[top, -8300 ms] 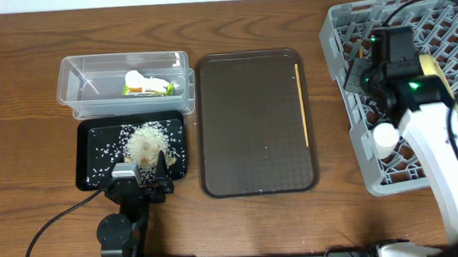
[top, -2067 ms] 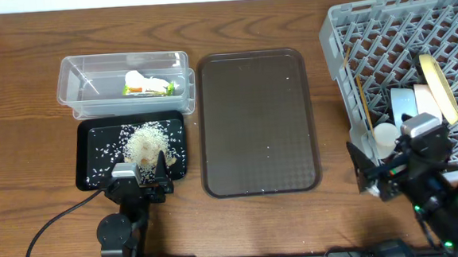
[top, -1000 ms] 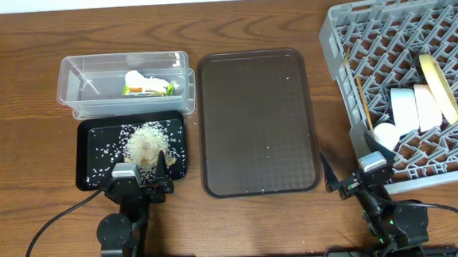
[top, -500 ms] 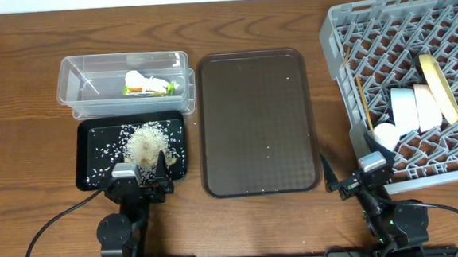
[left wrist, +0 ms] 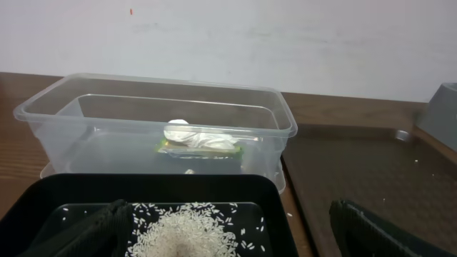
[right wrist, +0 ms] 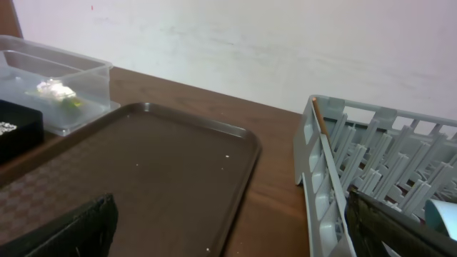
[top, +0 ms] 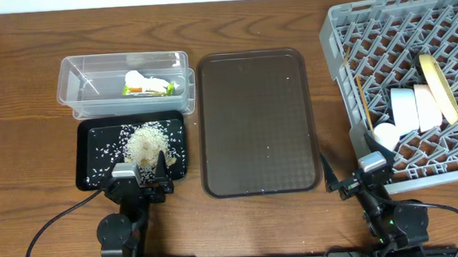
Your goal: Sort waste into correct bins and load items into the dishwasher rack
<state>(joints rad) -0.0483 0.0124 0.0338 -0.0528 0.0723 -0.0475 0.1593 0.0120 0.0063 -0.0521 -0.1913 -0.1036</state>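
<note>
Overhead shows the plate [top: 438, 88], bowls [top: 404, 110] and chopsticks [top: 363, 100] in the rack [top: 382, 31]; likely stiff, slick, breakable, best gripped by rims; left end effector [top: 146, 172] and right end effector [top: 349, 173] gape wide, empty.

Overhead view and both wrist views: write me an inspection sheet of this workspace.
Surface: wooden table, stray grains on the brown serving tray.
Job's things: clear tub holds the printed wrapper and white scrap; black tray holds the rice; dishwasher rack holds the yellow-green plate, pale bowls on edge and a wooden chopstick.
Clutter: nothing seen.
Grippers: left gripper open at the black tray's near edge, empty; right gripper open by the rack's near corner, empty.
Cables: black cable looped on the table by the left arm; another by the right.
Surroundings: white wall.
</note>
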